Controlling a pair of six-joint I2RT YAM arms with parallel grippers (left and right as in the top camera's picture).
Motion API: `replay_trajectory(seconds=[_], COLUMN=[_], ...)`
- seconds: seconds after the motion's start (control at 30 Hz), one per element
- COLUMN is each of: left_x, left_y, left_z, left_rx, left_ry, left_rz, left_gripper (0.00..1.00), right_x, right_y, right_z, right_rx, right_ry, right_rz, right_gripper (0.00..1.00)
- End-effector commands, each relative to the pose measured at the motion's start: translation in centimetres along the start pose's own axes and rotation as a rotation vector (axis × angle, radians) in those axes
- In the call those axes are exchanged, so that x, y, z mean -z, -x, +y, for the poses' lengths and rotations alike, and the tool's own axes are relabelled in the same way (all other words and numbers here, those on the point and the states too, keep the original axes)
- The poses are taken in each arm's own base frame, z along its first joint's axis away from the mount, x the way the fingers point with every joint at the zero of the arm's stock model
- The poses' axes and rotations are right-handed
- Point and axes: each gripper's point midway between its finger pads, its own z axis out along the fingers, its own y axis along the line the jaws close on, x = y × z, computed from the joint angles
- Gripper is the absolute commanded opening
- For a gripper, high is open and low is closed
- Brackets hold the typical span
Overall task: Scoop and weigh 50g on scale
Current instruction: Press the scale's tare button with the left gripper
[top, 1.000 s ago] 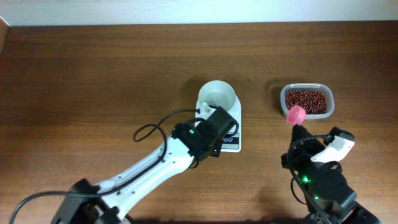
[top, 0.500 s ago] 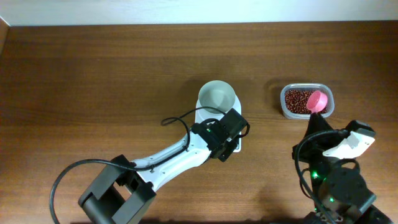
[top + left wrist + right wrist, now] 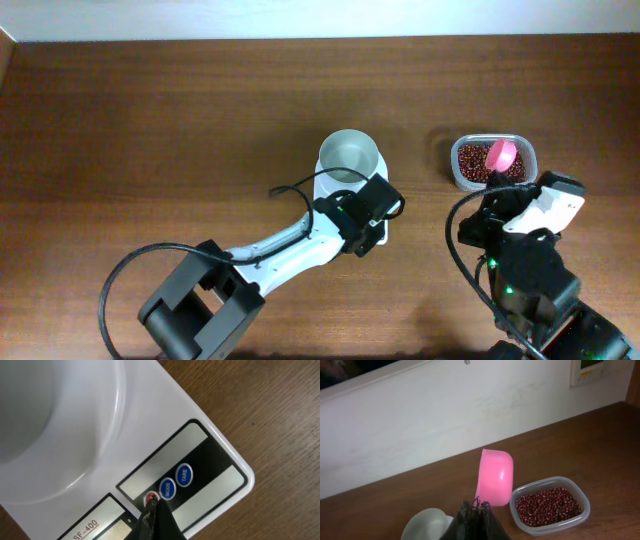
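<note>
The left gripper [image 3: 155, 519], fingers pressed together, is setting its tip on or just over the red button [image 3: 150, 499] at the scale's front edge. The scale [image 3: 165, 425] is a smooth white plastic slab with rounded corners, and a round white bowl [image 3: 350, 157] is sitting on its back half. Both look light and hard, so a sideways knock would likely slide them over the wooden table [image 3: 150, 120].

The beans [image 3: 478, 160] are lying to the scale's right, well apart from it, in a clear thin-walled tub [image 3: 580, 510]. They are small, hard, glossy red-brown grains in a loose heap. They will probably roll and scatter, so fingers cannot take them; a scoop must carry them.

The right gripper [image 3: 472, 516] is pinching the handle of a pink scoop [image 3: 495, 477], which is hanging over the tub's near rim. The scoop is stiff, slick plastic, light, and best held by that handle. It looks empty of beans.
</note>
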Motion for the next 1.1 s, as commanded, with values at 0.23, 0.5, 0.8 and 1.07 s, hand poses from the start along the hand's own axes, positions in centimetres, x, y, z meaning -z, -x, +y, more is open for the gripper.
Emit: replay_trajectory(seconds=[0.23, 0.5, 0.8, 1.07], left_x=[-0.8, -1.2, -2.3, 7.4], left_y=[0.0, -0.2, -1.0, 4.7], left_z=[0.2, 0.4, 0.7, 2.6], left_rx=[-0.029, -0.029, -0.049, -0.016], left_ry=[0.018, 0.020, 0.023, 0.050], left_rz=[0.008, 0.017, 0.052, -0.146], left_gripper=[0.00, 0.00, 0.00, 0.00], right_x=[0.2, 0.2, 0.2, 0.2], right_y=[0.6, 0.6, 0.4, 0.6], right_z=[0.1, 0.2, 0.6, 0.7], right_rx=[0.003, 0.003, 0.003, -0.007], right_ry=[0.000, 0.003, 0.026, 0.031], right_rz=[-0.012, -0.010, 0.003, -0.006], right_gripper=[0.04, 0.04, 0.04, 0.04])
